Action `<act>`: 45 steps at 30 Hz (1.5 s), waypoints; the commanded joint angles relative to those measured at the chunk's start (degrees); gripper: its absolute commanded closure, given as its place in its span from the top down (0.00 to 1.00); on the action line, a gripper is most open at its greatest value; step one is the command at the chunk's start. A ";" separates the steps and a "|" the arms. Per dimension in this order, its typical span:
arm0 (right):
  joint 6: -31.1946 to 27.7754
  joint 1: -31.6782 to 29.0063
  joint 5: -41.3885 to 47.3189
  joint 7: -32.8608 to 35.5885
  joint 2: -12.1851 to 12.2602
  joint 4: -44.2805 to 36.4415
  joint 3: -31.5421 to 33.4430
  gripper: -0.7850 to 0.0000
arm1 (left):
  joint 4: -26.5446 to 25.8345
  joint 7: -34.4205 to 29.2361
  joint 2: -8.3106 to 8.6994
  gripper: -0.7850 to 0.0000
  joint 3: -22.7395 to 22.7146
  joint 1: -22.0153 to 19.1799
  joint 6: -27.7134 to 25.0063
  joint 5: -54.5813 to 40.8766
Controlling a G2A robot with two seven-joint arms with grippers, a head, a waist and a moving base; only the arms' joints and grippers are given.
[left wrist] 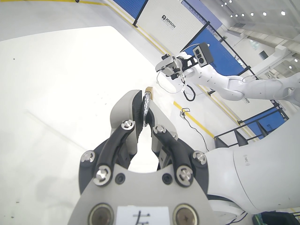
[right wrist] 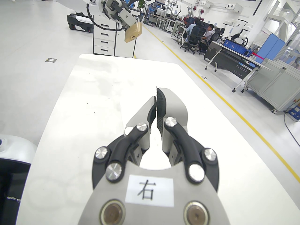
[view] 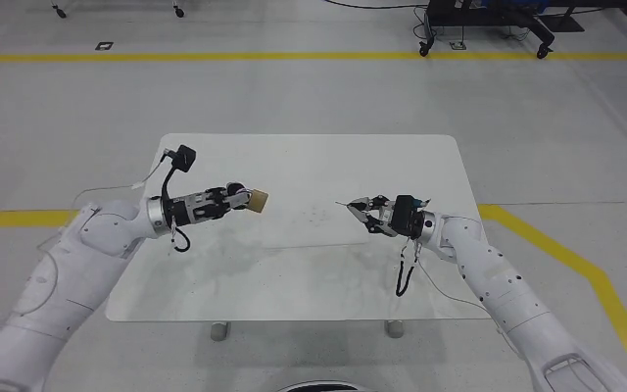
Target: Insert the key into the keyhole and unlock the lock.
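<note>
While the left pincer (view: 243, 198) grips the brass padlock (view: 259, 201) aloft over the white table (view: 313, 162), the right pincer (view: 361, 206), well apart, pinches what seems a thin metal key (view: 342, 205). It should probably approach slowly, tip square to the padlock's base, before turning.

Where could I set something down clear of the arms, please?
Bare: the far strip of the table, and its middle under the gap between the lock in the left gripper and the key in the right gripper. Crowded: toward both side ends, where those grippers hang.
</note>
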 commanded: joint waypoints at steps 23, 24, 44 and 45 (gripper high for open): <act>9.32 7.55 23.67 6.72 -5.32 4.69 -4.96 0.00 | 23.46 -38.47 -9.54 0.00 12.64 -12.01 34.57 -52.72; 9.32 7.55 23.67 6.72 -5.32 4.69 -4.96 0.00 | 22.08 -38.10 -9.64 0.00 12.74 -11.39 35.07 -52.55; 5.84 8.60 26.22 8.15 -8.62 4.08 -9.94 0.00 | 24.71 -41.13 -16.53 0.00 15.20 -11.64 36.41 -57.92; 5.02 8.52 26.25 7.89 -8.65 4.07 -9.92 0.00 | 25.23 -40.99 -16.93 0.00 15.33 -11.96 35.79 -57.58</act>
